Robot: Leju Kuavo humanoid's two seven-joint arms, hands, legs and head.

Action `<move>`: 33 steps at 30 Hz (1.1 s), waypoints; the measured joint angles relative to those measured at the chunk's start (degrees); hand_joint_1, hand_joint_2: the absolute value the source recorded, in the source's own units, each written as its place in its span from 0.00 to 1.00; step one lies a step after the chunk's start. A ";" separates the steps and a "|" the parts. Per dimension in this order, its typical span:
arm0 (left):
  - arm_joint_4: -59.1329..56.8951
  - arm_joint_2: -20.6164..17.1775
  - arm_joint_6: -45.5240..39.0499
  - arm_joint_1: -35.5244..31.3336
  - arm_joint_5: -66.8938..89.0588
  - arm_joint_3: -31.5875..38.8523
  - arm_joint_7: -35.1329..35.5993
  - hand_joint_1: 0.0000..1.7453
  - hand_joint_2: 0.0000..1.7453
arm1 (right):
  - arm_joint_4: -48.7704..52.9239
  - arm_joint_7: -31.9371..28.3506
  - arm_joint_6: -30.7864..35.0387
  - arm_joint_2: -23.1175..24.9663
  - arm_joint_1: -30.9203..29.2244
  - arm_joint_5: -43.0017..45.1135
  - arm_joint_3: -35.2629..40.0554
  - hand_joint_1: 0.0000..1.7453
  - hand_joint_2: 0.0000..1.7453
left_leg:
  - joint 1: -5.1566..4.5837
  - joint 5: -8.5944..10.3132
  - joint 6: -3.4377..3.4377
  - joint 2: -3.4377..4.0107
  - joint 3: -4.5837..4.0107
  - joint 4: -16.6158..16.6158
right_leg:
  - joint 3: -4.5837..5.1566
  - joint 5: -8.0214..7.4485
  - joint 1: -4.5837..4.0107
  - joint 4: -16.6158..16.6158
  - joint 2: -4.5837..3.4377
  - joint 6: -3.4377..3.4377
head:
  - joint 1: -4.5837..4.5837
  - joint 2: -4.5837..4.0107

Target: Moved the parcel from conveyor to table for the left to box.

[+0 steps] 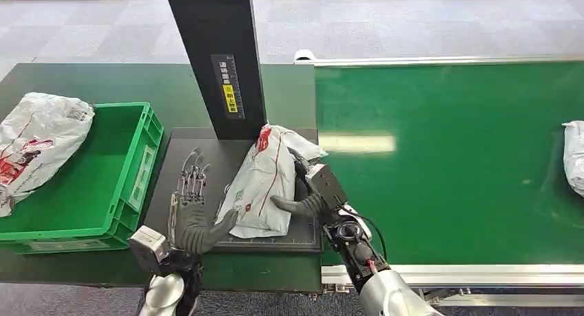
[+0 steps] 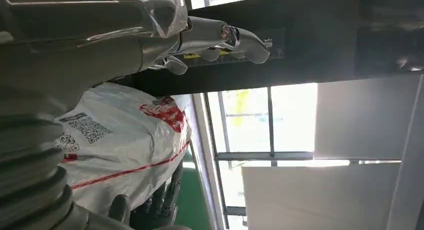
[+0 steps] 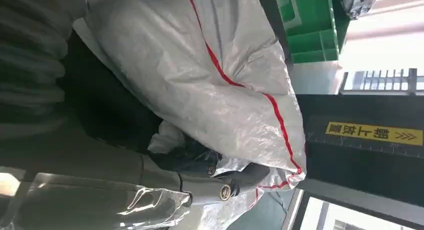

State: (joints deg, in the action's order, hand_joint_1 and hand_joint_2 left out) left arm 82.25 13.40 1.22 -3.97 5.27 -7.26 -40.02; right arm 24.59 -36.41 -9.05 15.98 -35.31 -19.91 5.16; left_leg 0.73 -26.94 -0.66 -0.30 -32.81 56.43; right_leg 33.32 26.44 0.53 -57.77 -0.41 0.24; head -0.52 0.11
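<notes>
The right hand (image 1: 303, 192) held the parcel (image 1: 265, 182) with its fingers (image 3: 220, 182) curled into the soft plastic; the left hand (image 1: 193, 216) lay beside it, fingers (image 1: 191, 175) spread wide, thumb touching. The parcel rested on the dark worktop (image 1: 175, 192), under the black post (image 1: 217, 61). The slippery, crinkled grey film could slide or snag on release. The green crate (image 1: 134, 171) stood near.

Three parcels in white plastic: one (image 1: 265, 182) on the dark scale plate (image 1: 206, 144) between the robot's arms, one (image 1: 38, 140) lying over the far rim of the green crate (image 1: 141, 164), and one (image 1: 574, 158) at the far edge of the green conveyor belt (image 1: 447, 164). One crate, one belt, one black post (image 1: 217, 54), one counter (image 1: 82, 78). Two robot hands: left hand (image 1: 193, 209), right hand (image 1: 310, 192).
</notes>
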 measured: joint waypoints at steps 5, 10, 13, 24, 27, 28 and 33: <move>0.00 0.00 0.00 0.00 0.00 0.07 0.00 0.00 1.00 | 0.00 0.00 0.07 -0.42 0.00 0.00 0.00 0.00 1.00 | 0.00 0.00 0.00 0.00 0.00 0.00 | 0.00 0.00 0.00 0.00 0.00 0.00 | 0.00 0.02; 0.00 0.00 -0.15 0.35 0.02 0.28 0.00 0.00 1.00 | 1.62 -0.35 3.52 -0.87 1.13 -1.09 -0.02 0.00 1.00 | 0.00 0.00 0.00 -0.01 0.00 0.00 | 0.00 0.00 0.00 0.00 0.00 0.00 | 0.02 0.00; 0.00 -0.02 0.00 1.23 0.11 0.66 0.00 0.00 1.00 | 6.56 -0.76 3.17 -1.29 4.29 -1.77 -0.04 0.00 1.00 | 0.00 -0.01 0.00 -0.01 0.00 0.00 | 0.01 0.01 0.00 0.00 0.00 0.00 | 0.00 0.02; -1.88 0.04 0.76 3.48 4.77 1.18 0.00 0.00 1.00 | 27.94 -1.33 0.07 -3.78 15.14 -0.98 -0.24 0.00 1.00 | -0.01 -0.03 0.00 -0.04 -0.03 0.00 | 0.04 0.02 0.01 0.02 0.03 0.01 | -0.02 0.00; -6.96 0.15 -4.54 0.29 9.61 -0.83 0.00 0.00 1.00 | 33.45 -1.36 0.44 -4.17 17.10 -0.02 -0.33 0.00 1.00 | -0.01 -0.02 0.01 -0.02 -0.02 0.00 | 0.02 0.00 0.01 0.02 0.02 0.01 | 0.02 0.02; -8.51 0.17 -5.78 -0.95 10.52 -1.07 0.02 0.00 1.00 | 34.87 -1.38 0.46 -4.26 17.50 0.29 -0.37 0.00 1.00 | -0.01 -0.01 0.01 -0.01 -0.01 0.01 | 0.02 -0.01 0.01 0.01 0.01 0.00 | 0.00 0.00; -19.97 0.20 -12.88 -9.66 19.99 0.55 1.62 0.00 1.00 | 41.64 -1.88 0.85 -4.55 18.96 1.36 -1.53 0.00 1.00 | 0.00 0.01 0.00 -0.02 0.05 0.01 | -0.03 -0.03 0.01 0.01 0.02 -0.01 | 0.00 0.00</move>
State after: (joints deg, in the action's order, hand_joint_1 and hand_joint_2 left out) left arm 62.28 13.60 -11.66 -13.63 25.26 -6.71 -38.40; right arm 66.23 -38.29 -8.20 11.43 -16.35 -18.56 3.63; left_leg 0.72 -26.93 -0.66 -0.32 -32.76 56.45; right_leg 33.29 26.41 0.53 -57.76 -0.39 0.23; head -0.52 0.11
